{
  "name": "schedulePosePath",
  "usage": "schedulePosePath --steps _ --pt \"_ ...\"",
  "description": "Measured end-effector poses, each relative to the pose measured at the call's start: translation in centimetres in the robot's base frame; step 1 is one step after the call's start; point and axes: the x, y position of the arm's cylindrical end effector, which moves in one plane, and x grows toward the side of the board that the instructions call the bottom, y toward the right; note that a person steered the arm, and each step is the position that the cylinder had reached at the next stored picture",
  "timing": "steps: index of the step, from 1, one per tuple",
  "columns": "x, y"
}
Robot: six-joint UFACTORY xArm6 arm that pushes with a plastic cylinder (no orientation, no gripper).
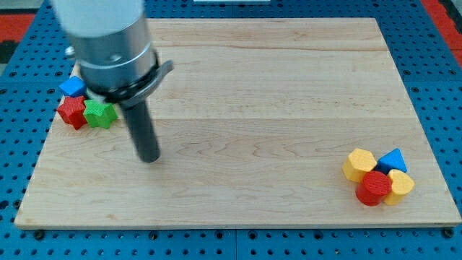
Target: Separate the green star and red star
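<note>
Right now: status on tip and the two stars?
My tip down on the board, right of and below the stars, not touching. Green star and red star still touching, blue block just above them. Path to the pair clear.

My arm is a big, round, shiny grey metal tube with a black ring and a straight dark rod ending in my tip.

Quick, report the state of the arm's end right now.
No gripper: my tip holds nothing, resting on the board to the lower right of the green star, not touching it or the red star beside it.
</note>
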Motion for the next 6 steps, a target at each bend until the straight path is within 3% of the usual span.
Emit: schedulePosePath --steps 1,2,4,6 --pt "0.4 -5.4" --pt "-2.3 -7.8" --pt "-7.1 -7.8" --pt "-8.5 -7.8"
